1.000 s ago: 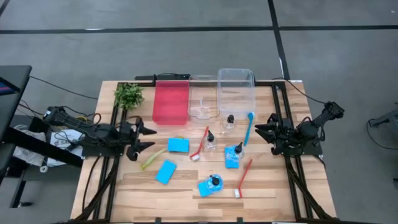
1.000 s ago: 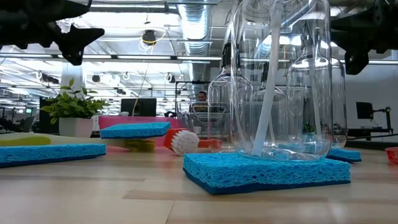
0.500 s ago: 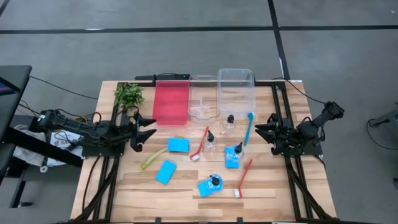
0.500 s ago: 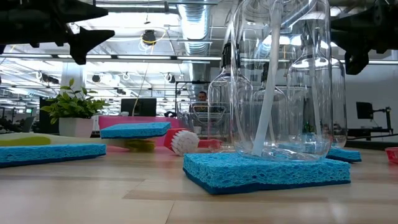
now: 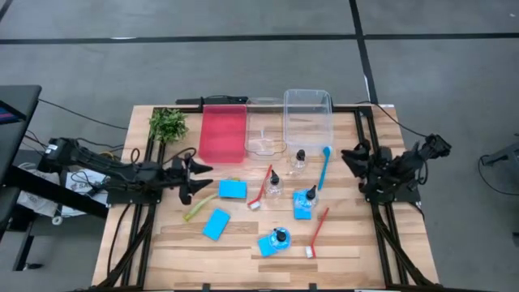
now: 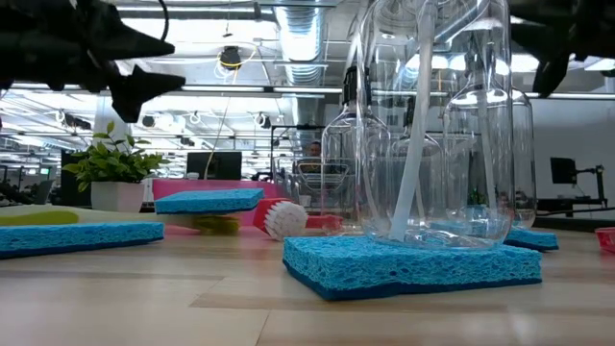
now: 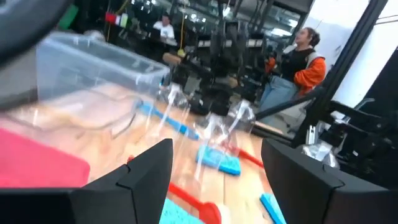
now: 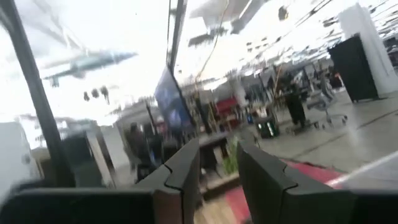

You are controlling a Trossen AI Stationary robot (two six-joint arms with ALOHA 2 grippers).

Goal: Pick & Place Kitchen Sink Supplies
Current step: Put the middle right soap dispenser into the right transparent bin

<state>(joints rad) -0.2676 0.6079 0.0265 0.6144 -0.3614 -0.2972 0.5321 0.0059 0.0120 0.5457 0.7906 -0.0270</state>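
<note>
The left gripper (image 5: 203, 176) hovered left of centre in the high view, its fingers spread wide with nothing between them, pointing toward the yellow-green brush (image 5: 199, 208) and the nearest blue sponge (image 5: 233, 189); the right gripper (image 5: 350, 157) hung at the right edge of the table (image 5: 349, 243), fingers apart only narrowly and empty, tilted up so that its wrist view showed mostly the room.

The supplies lay in the middle of the frame; a second sponge (image 5: 216, 224) sat lower left of the first; a third sponge (image 5: 272, 243) at lower centre carried a clear bottle (image 5: 280, 236); a fourth sponge (image 5: 303, 204) carried another bottle (image 5: 310, 195); two further bottles (image 5: 275, 182) (image 5: 298, 161) stood just above; a red brush (image 5: 263, 188) slanted beside them, a blue brush (image 5: 323, 167) ran upright to their right, and a second red brush (image 5: 317, 231) lay at lower right.

Along the upper edge stood the red tray (image 5: 222, 133), two clear trays (image 5: 307, 120), and a plant sprig (image 5: 168, 124) at upper left.
</note>
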